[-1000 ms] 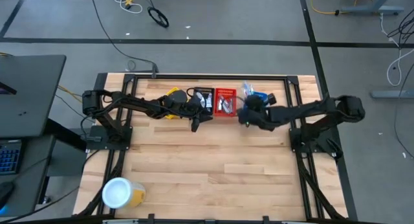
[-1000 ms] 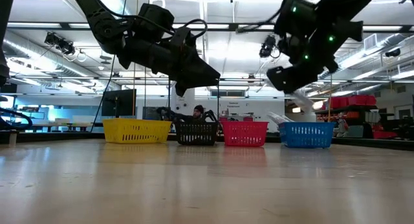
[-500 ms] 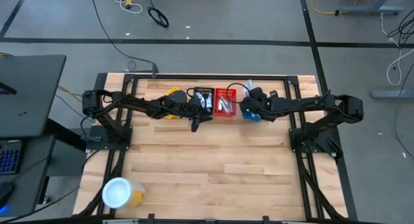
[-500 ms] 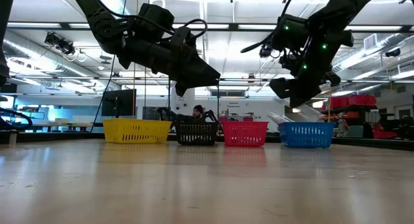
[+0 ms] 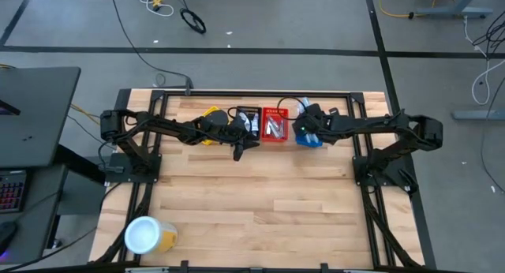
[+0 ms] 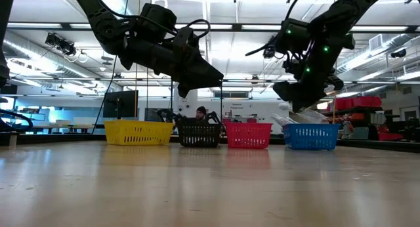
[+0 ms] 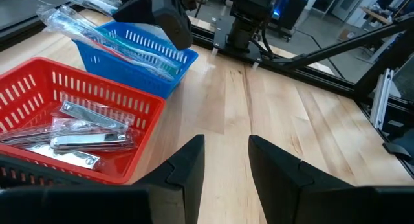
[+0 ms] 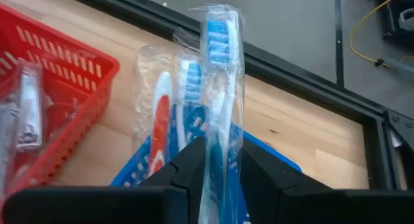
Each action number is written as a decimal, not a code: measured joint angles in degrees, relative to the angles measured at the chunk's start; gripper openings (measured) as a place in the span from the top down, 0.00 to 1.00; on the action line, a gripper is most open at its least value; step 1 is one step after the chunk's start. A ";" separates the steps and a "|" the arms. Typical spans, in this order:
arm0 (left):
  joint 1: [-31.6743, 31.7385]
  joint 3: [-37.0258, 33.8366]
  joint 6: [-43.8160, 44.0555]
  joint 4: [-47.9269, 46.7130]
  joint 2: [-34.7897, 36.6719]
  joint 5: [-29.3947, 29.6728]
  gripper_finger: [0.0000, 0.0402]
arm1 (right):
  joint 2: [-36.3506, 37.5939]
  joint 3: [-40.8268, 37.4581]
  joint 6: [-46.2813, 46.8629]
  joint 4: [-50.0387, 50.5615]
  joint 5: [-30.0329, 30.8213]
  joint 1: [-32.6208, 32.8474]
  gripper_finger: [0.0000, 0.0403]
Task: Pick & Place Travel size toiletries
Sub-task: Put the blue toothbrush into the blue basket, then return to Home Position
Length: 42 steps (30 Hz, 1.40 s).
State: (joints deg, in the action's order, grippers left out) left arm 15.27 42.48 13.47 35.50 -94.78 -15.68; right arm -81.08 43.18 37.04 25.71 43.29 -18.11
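Four small baskets stand in a row at the far edge: yellow [image 6: 139,132], black [image 6: 199,134], red [image 5: 274,121] with silvery packets [image 7: 84,130], and blue [image 5: 313,140] with wrapped toothbrushes [image 7: 110,36]. My right gripper [image 5: 303,131] hangs over the blue basket, tipped down. A wrapped blue-white toothbrush [image 8: 221,68] stands in the gap between its parted fingers. Beside it lean two more wrapped toothbrushes [image 8: 162,133]. My left gripper [image 5: 237,152] hovers open above the table in front of the black basket, with nothing in it. My right gripper [image 8: 223,169] has the toothbrush's clear wrapper, along its handle [image 8: 220,153], between its two fingers. It comes from above at a slant, and the brush head points away from the fingers. I cannot tell whether the fingers touch the wrapper.
A large yellow jar with a white lid [image 5: 146,235] stands at the near left corner. The wide wooden table [image 5: 260,202] in front of the baskets is bare. A black frame rail [image 5: 252,95] runs behind the baskets.
My right gripper has come down lower over the blue basket, turning as it went. In the low view the pale item that hung under it a second ago still shows below it.
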 joint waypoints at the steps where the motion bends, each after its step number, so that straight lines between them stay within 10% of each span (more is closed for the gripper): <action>1: 0.00 0.00 0.00 0.01 0.00 0.00 0.68 | 0.00 0.00 0.00 -0.49 -0.01 0.00 0.76; 14: 0.00 0.00 0.03 0.01 0.00 0.00 0.68 | -0.04 0.00 -7.62 -2.51 -3.68 0.13 0.75; 24: 0.00 0.00 2.28 -3.07 3.47 -3.97 0.70 | 0.57 0.00 -13.50 -19.37 -20.96 7.07 0.77; 33: -0.76 0.00 -10.33 -31.30 23.58 10.58 0.96 | 12.86 0.00 -25.55 -19.86 -22.47 15.72 0.98; 42: -1.27 -2.67 -18.70 -45.02 46.58 18.65 0.94 | 32.23 0.02 -40.18 -7.95 -45.06 16.67 0.99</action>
State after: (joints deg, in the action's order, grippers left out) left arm 14.00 39.81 -5.23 -9.52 -48.20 2.97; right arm -48.85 43.20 -3.15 17.76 -1.77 -1.43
